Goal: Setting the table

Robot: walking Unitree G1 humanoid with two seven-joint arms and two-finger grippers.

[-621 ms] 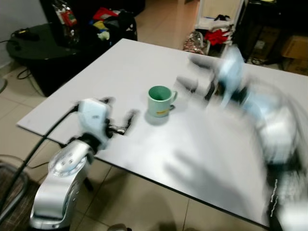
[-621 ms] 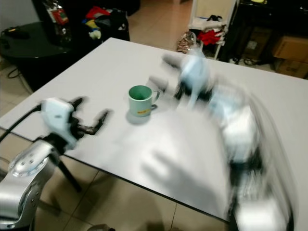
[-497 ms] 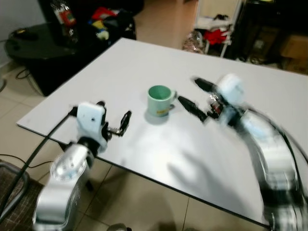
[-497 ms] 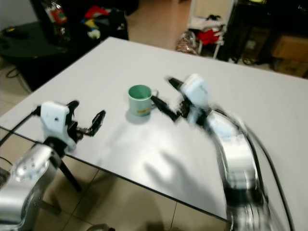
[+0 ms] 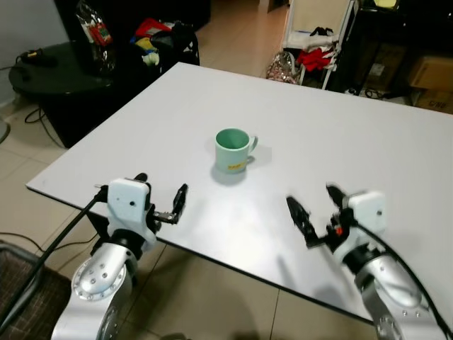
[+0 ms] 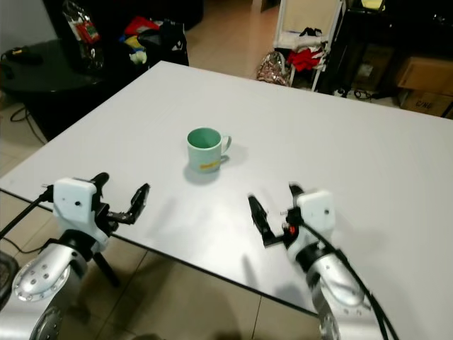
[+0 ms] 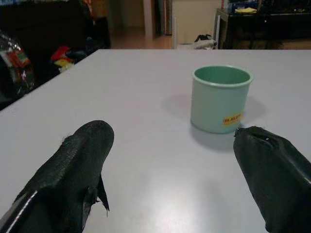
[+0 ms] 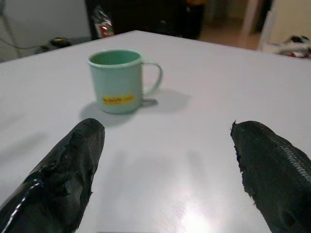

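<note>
A pale green mug (image 5: 232,149) with a yellow label stands upright near the middle of the white table (image 5: 368,142), handle to the right. My left gripper (image 5: 160,190) hovers open over the table's near edge, to the mug's front left, holding nothing. My right gripper (image 5: 315,207) is open and empty over the near edge at the mug's front right. The left wrist view looks at the mug (image 7: 221,99) past two spread black fingers (image 7: 77,165). In the right wrist view the mug (image 8: 119,80) stands ahead, apart from the fingers (image 8: 73,160).
A black side table (image 5: 56,71) with a plastic bag stands at the far left. Clothes and clutter (image 5: 159,35) lie behind the table. A white rack with red cloth (image 5: 318,53) and cardboard boxes (image 5: 432,71) are at the back right. Tiled floor lies below the near edge.
My right arm has swung back from beside the mug to the table's near edge. The left gripper has sunk a little toward the near edge. The mug has not moved.
</note>
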